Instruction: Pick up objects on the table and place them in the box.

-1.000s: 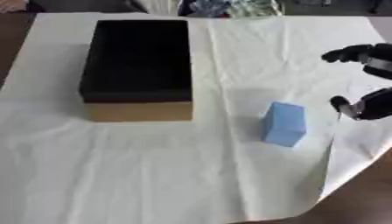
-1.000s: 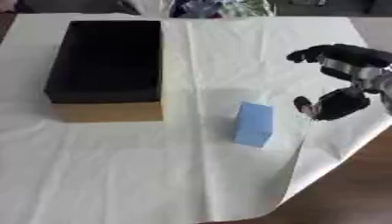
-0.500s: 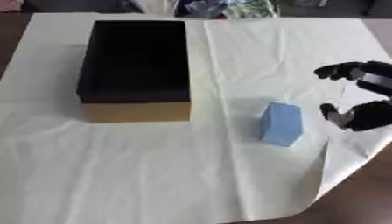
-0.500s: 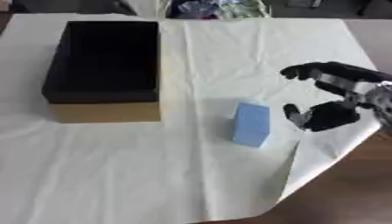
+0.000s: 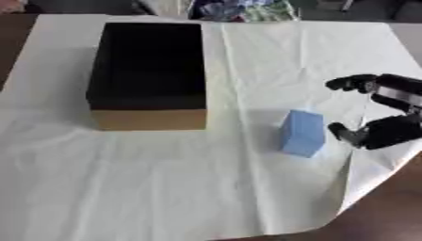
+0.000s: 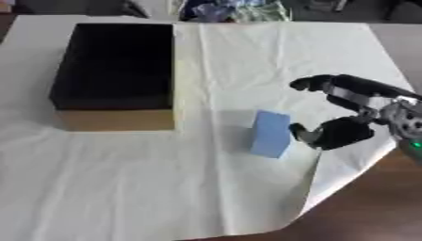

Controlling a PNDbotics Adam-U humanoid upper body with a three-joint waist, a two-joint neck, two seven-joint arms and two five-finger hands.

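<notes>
The right hand (image 6: 350,117) hovers just right of the blue block (image 6: 270,133), fingers spread apart, holding nothing. The box (image 6: 115,75) sits well left.

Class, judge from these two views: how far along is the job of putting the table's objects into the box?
Done: nothing that shows; the box looks dark inside, with no object visible in it. In hand: the right hand is open beside the blue block, not touching it, so the block is not yet gripped. Left: grasp the block, carry it to the box, release it.
</notes>
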